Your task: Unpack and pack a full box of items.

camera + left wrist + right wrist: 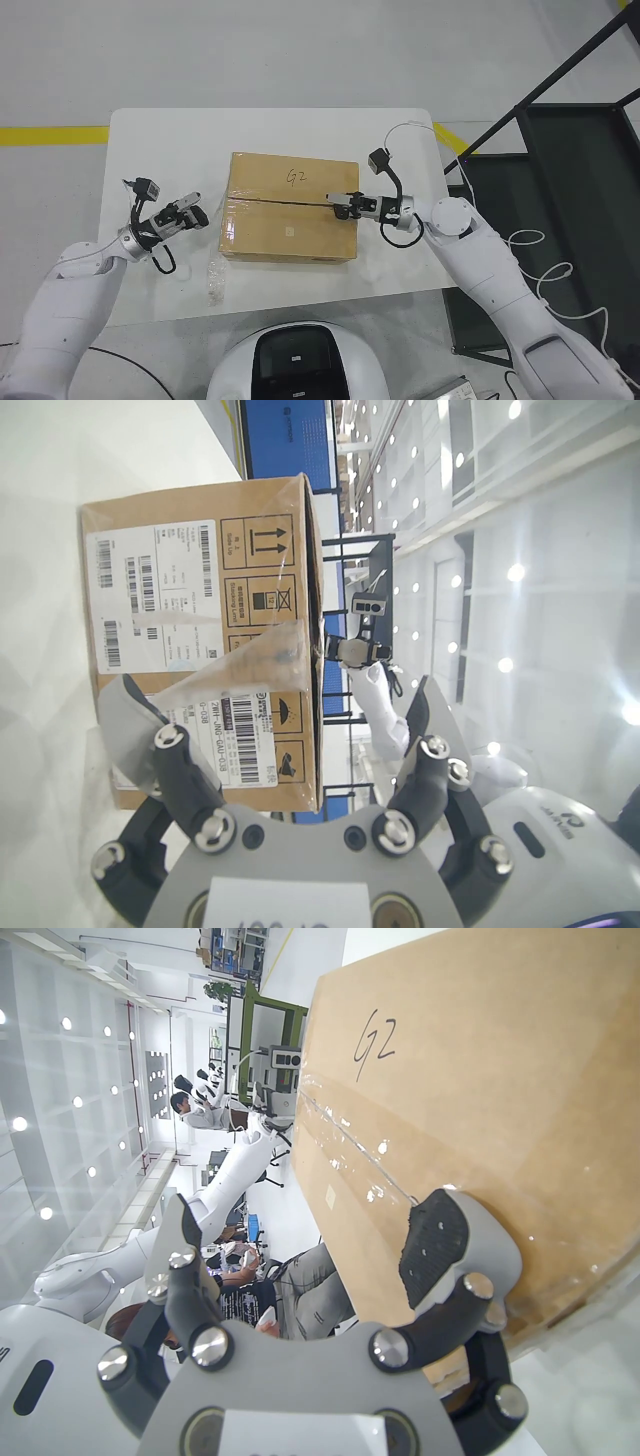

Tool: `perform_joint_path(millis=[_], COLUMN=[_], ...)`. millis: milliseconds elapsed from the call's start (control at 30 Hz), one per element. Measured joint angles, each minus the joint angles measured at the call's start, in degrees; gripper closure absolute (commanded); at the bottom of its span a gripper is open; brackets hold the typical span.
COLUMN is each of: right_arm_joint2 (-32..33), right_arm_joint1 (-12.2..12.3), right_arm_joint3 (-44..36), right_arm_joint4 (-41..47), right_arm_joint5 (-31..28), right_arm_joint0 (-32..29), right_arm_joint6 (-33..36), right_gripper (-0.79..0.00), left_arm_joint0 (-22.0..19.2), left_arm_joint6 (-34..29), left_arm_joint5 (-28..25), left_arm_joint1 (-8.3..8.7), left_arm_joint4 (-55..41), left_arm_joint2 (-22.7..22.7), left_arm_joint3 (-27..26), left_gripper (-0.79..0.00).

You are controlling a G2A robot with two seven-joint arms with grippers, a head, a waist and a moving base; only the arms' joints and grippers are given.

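Observation:
A closed cardboard box [290, 205] marked by hand on top sits mid-table, its centre seam taped. My right gripper [341, 207] is at the seam's right end, open; one finger pad [434, 1248] rests on the box top [500, 1078] and the other hangs clear of the box. To the left of the box is my left gripper [193, 212], open, facing the labelled side [200, 625]. A loose strip of clear tape [250, 660] hangs from that side behind one finger [135, 710].
A crumpled piece of clear film [215, 279] lies on the white table [400, 130] by the box's front left corner. A black metal rack [570, 190] stands off the table's right edge. Bare tabletop lies behind the box.

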Motion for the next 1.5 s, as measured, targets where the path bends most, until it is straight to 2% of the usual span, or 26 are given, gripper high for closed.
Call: perform_joint_path(millis=[300,700,833,1033,1200,1500], right_arm_joint2=[0.36,-0.08,-0.11,-0.16,-0.24,-0.11], right_arm_joint1=[-0.17,-0.59,-0.72,-0.9,-1.05,-1.24], right_arm_joint3=[0.32,1.17,1.44,1.59,1.92,2.64], right_arm_joint4=[0.24,0.31,0.43,0.41,0.47,0.47], right_arm_joint5=[-0.39,-1.46,-1.76,-1.92,-1.84,-1.88], right_arm_joint0=[0.05,0.42,0.59,0.79,1.0,1.24], right_arm_joint6=[0.31,1.01,1.12,1.16,1.23,1.36], right_gripper=[-0.785,-0.785,-0.785,-0.785,-0.785,-0.785], left_arm_joint0=[6.18,6.33,6.22,5.7,4.03,-0.74], left_arm_joint6=[5.46,5.88,6.12,6.65,7.39,5.34], left_arm_joint5=[13.48,13.84,20.42,29.69,33.91,40.0], left_arm_joint1=[0.73,0.7,0.54,0.3,0.02,-1.12], left_arm_joint4=[-5.4,-5.38,-6.88,-9.17,-8.84,-5.72], left_arm_joint2=[-3.73,-3.69,-3.63,-3.74,-3.44,-0.01], left_arm_joint3=[-8.47,-8.83,-10.89,-9.46,-7.37,-2.9], left_gripper=[-0.785,-0.785,-0.785,-0.785,-0.785,-0.785])
